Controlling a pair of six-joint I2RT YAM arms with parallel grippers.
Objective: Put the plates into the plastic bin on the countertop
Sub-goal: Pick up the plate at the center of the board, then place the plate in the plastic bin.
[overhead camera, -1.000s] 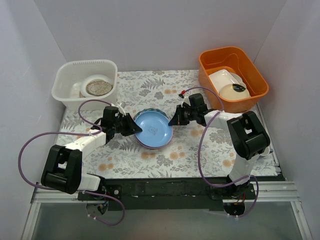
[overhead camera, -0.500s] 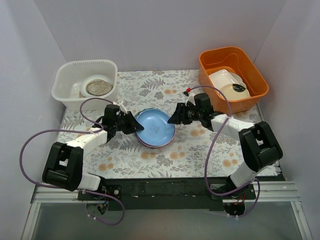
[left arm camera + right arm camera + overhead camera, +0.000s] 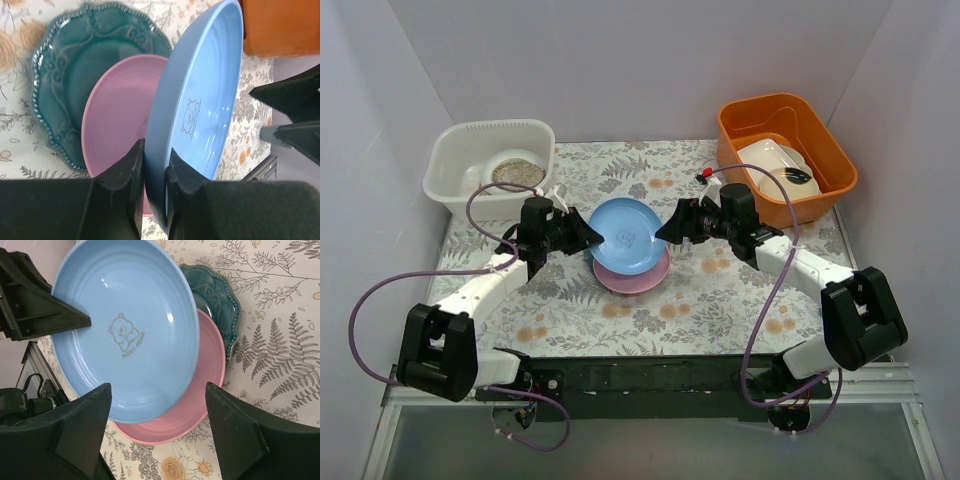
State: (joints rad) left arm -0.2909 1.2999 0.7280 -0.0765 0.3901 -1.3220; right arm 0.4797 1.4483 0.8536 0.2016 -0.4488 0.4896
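Blue plate (image 3: 623, 235) aslant above pink plate (image 3: 638, 277)

Glossy blue plate (image 3: 122, 330), smooth pink plate (image 3: 200, 395), embossed bead-rimmed teal plate (image 3: 65, 85), matt black left claw (image 3: 156, 150), translucent plastic bin (image 3: 450, 190)

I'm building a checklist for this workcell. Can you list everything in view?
blue plate: one, light blue with a bear print, held tilted above the stack at mid-counter
pink plate: one, pink, on the teal plate
teal plate: one, dark teal, scalloped, bottom of the stack
plastic bin: one, translucent white, far left
speckled dish: one, grey-brown, inside the plastic bin
orange tub: one, orange, far right
white rectangular dish: one, white, in the orange tub
cream dish: one, black blob, in the orange tub
countertop: pale grey, fern print
left claw: black, shut on the blue plate's rim
right claw: black, open, at the blue plate's right edge
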